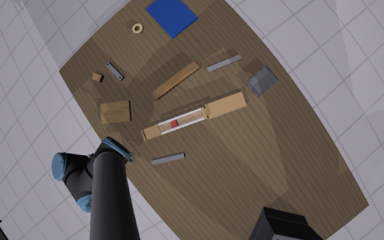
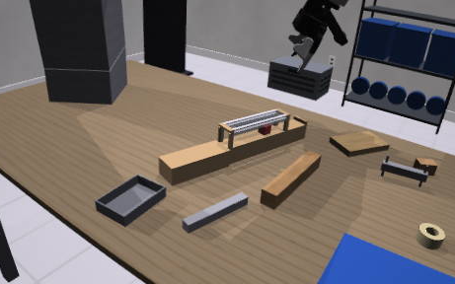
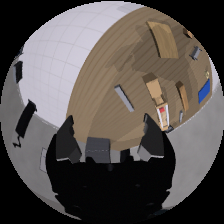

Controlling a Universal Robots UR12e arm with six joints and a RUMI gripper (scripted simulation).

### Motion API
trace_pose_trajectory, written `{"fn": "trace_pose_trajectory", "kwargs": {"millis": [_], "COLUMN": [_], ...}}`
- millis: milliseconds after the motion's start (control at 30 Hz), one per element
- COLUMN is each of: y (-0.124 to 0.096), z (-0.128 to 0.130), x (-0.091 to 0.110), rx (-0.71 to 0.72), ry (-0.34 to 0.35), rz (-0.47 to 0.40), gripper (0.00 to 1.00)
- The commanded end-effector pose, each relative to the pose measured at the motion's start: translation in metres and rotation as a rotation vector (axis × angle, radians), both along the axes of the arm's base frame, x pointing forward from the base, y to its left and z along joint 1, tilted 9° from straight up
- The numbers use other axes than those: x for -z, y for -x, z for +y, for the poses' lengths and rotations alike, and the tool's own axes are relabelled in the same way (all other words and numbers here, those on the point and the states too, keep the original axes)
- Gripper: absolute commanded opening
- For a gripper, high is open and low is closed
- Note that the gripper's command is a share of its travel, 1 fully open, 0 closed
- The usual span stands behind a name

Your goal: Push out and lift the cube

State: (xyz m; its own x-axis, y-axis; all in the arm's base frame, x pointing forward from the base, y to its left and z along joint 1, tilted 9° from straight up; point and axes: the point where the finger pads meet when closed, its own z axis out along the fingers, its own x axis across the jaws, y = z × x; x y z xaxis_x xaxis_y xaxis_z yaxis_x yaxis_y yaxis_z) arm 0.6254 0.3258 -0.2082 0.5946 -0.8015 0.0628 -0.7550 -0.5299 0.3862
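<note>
One small red cube sits mid-channel in the top view, inside the long tan wooden channel block, which runs diagonally across the brown wooden table with bare board along both flanks. From outside, the cube lies under the slatted grey roof; the black two-jaw tool hangs high beyond the far table edge. At the wrist, the tool's fingers stand spread, pinching nothing.

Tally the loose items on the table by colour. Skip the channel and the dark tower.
Grey: 4 (bar, second bar, tray, footed rail)
Wood: 3 (beam, slab, small block)
Red: 1 (cube)
Blue: 1 (mat)
Cream: 1 (ring)
Total: 10
</note>
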Motion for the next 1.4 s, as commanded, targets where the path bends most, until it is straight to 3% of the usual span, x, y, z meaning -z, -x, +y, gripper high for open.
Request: {"fn": "trace_pose_trajectory", "kwargs": {"millis": [0, 233, 667, 1367], "y": [-0.001, 0.001, 0.015, 0.047], "z": [0.000, -0.010, -0.059, -0.113], "x": [-0.001, 0.010, 0.040, 0.039], "rx": [-0.001, -0.051, -0.295, -0.605], "ry": [-0.001, -0.035, -0.156, -0.208], "rz": [-0.002, -0.019, -0.115, -0.244], "gripper": [0.00, 0.00, 0.00, 0.00]}}
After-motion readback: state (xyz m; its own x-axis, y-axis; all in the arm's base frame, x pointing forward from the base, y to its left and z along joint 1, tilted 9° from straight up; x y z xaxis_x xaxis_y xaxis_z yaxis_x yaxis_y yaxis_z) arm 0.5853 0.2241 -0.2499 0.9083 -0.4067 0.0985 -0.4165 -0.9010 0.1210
